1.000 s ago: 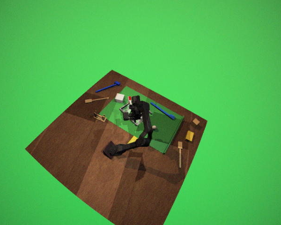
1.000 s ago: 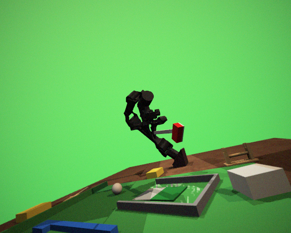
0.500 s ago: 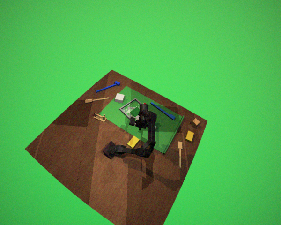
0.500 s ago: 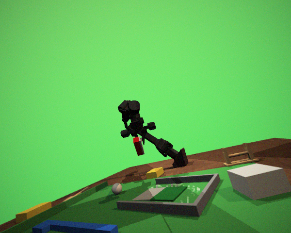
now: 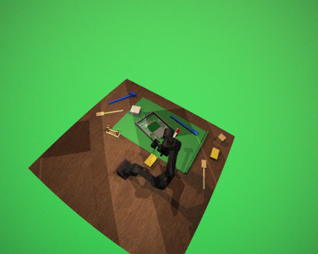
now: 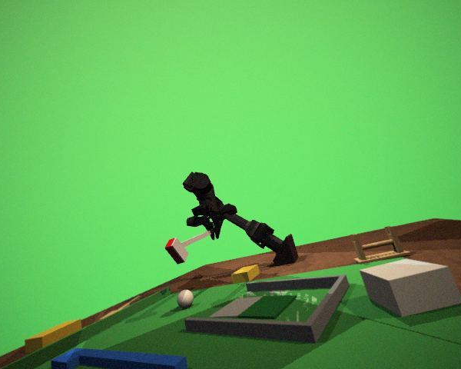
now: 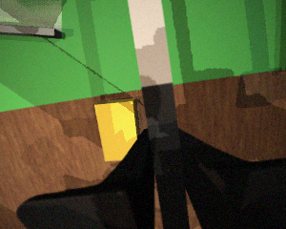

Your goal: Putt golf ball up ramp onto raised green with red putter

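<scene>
Black arm (image 5: 168,161) over green mat (image 5: 131,127), red putter (image 5: 176,133) raised

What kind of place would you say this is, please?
It looks like a tabletop mini-golf course: a green mat on a brown wooden table, a white golf ball beside a grey-framed raised green, and the robot's hand gripping a red-headed putter above it.

In your top view the arm (image 5: 170,158) hides the golf ball; the wrist view's upper edge crops the red putter (image 7: 150,48) head.
</scene>
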Robot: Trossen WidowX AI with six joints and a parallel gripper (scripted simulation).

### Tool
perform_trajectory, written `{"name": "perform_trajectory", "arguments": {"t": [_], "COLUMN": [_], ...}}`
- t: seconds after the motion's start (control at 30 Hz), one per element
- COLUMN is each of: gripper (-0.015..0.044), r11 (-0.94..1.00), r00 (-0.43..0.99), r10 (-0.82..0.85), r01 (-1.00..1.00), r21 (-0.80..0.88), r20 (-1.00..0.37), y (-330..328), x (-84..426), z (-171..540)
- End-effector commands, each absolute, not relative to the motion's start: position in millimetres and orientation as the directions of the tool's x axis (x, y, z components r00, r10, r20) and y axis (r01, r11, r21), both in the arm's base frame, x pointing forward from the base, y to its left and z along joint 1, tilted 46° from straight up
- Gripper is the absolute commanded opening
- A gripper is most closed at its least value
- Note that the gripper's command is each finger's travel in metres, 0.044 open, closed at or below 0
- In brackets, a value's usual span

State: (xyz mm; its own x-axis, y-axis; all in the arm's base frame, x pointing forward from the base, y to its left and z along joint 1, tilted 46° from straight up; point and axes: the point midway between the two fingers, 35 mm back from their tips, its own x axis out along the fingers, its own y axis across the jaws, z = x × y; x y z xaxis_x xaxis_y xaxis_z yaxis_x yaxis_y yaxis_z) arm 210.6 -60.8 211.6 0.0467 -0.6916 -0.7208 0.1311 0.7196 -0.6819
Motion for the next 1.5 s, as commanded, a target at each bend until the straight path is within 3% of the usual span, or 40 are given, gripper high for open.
{"name": "perform_trajectory", "arguments": {"t": [0.0, 0.3, 0.67, 1.47], "gripper": [0.0000, 0.0000, 0.0000, 0.0000], "r11": [0.694, 0.679, 0.620, 0.618], "r00": [0.049, 0.037, -0.099, -0.101], "r10": [-0.708, -0.714, -0.712, -0.713], "r01": [0.238, 0.283, 0.374, 0.377], "r21": [-0.680, -0.678, -0.689, -0.690], "r20": [-0.705, -0.700, -0.695, -0.694], "y": [-74, -80, -106, -127], "x": [194, 189, 188, 185], "z": [218, 217, 192, 172]}}
